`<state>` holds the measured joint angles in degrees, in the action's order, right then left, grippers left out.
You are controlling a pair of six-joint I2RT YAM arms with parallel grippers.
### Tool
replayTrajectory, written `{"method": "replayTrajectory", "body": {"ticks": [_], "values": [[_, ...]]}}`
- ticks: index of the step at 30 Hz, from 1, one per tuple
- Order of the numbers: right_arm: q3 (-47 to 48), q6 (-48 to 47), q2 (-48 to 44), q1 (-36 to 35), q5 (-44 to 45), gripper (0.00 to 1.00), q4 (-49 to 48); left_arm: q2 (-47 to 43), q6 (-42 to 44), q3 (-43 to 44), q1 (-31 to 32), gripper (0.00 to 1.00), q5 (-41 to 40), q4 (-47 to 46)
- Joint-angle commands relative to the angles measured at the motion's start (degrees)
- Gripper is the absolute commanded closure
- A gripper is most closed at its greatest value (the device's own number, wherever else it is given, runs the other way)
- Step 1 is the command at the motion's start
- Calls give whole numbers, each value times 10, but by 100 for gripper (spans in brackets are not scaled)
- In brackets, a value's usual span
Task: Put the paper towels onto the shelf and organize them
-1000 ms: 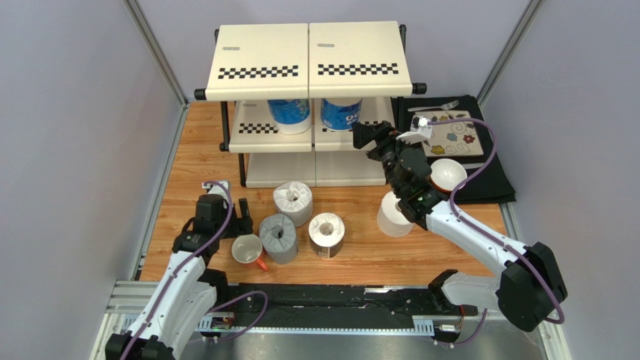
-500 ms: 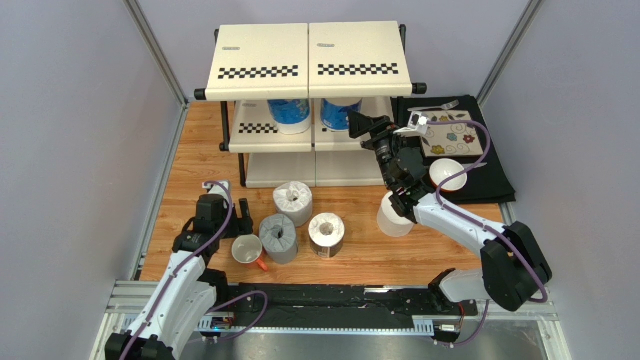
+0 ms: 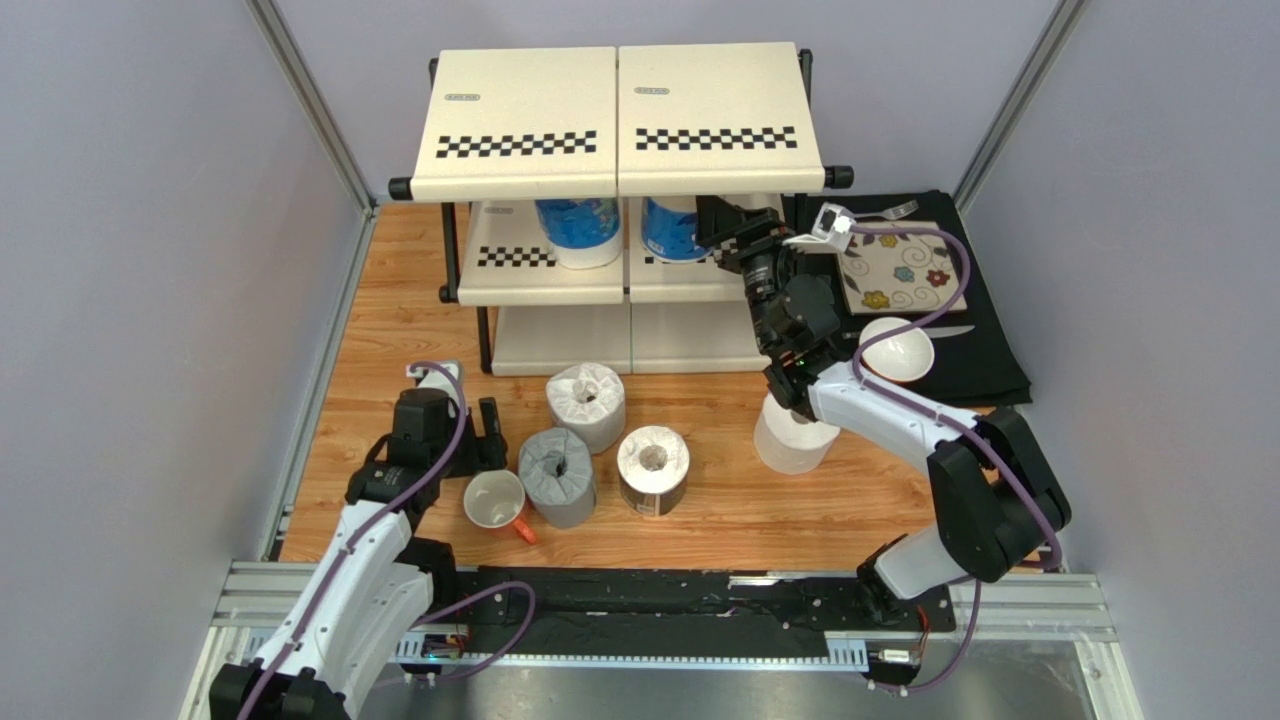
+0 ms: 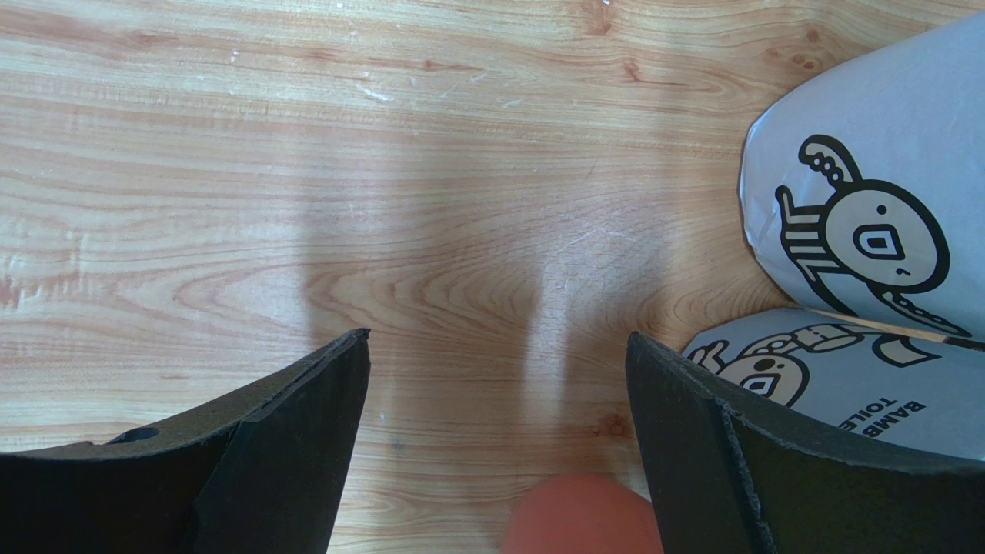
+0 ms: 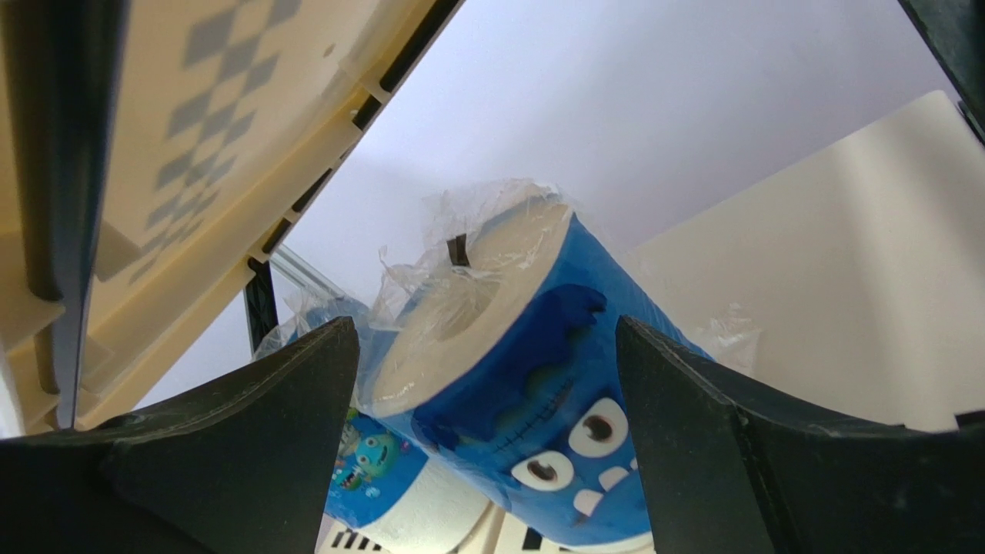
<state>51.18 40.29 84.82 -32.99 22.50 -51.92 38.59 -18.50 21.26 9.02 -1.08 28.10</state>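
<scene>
The shelf [image 3: 616, 98] stands at the back. Two blue-printed rolls [image 3: 579, 228] [image 3: 672, 228] stand on its middle tier. My right gripper [image 3: 721, 228] is open, level with that tier and just right of the right blue roll. In the right wrist view the gripper [image 5: 486, 326] frames that roll [image 5: 520, 369], with the other blue roll [image 5: 382, 473] behind. On the table stand a white roll [image 3: 586, 402], a grey roll [image 3: 558, 474], a dark-wrapped roll [image 3: 652, 468] and a second white roll [image 3: 789, 435] under my right arm. My left gripper [image 3: 484, 435] [image 4: 497, 338] is open and empty over bare wood.
An orange mug with a white inside [image 3: 496, 500] stands beside the grey roll, close to my left gripper. A black mat [image 3: 992, 353] with a floral tile [image 3: 902, 270], a white bowl [image 3: 897, 353] and a fork lies right of the shelf. Cartoon-printed wrapping [image 4: 856, 231] shows at the left wrist view's right edge.
My right gripper has moved a little up and forward at the middle tier, beside the right blue roll. My left arm has not moved.
</scene>
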Motion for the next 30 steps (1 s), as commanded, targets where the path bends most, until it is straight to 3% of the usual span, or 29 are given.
{"method": "replayTrajectory", "body": {"ticks": [1, 14, 30], "values": [[34, 8, 18, 7, 18, 15, -47, 3, 13, 1, 4, 10, 6, 6], [113, 24, 98, 16, 21, 16, -51, 4, 14, 0, 5, 10, 6, 6], [139, 27, 116, 24, -39, 16, -13, 5, 15, 0, 5, 10, 6, 6]]}}
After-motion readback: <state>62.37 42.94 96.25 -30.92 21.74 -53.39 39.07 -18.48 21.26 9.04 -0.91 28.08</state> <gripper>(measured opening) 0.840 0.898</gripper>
